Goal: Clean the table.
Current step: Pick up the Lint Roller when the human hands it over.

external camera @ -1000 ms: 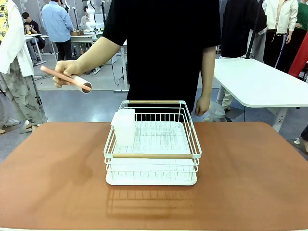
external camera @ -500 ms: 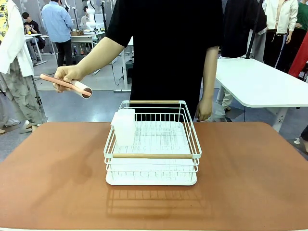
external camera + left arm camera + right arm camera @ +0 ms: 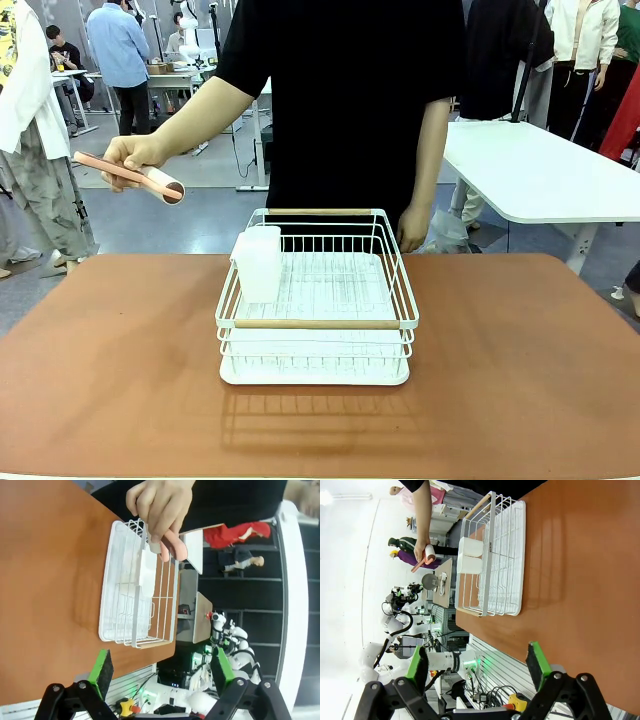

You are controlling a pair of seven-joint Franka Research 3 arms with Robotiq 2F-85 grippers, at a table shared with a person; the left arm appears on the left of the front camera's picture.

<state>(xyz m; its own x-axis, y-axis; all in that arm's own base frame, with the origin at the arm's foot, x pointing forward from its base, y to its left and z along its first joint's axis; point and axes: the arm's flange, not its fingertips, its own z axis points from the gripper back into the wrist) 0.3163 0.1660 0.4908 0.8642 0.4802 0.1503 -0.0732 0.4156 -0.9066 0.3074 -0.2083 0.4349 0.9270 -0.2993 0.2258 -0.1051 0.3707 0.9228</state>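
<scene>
As seen along the fingers of each arm, the entries run thus.

- Left end effector [image 3: 162, 667]: released, fingers spread wide. The reddish-brown table [image 3: 45, 580] lies ahead of and below it.
- White wire rack [image 3: 125, 605]: on the table, straight ahead of the left end effector.
- Right end effector [image 3: 477, 662]: likewise released, with the same rack beyond it.
- White container [image 3: 259, 265]: upright (in a rack corner).
- Person's hand [image 3: 130, 152]: beyond the rack, well apart from both end effectors, holding a pink-handled roller [image 3: 130, 173] in the air.
</scene>
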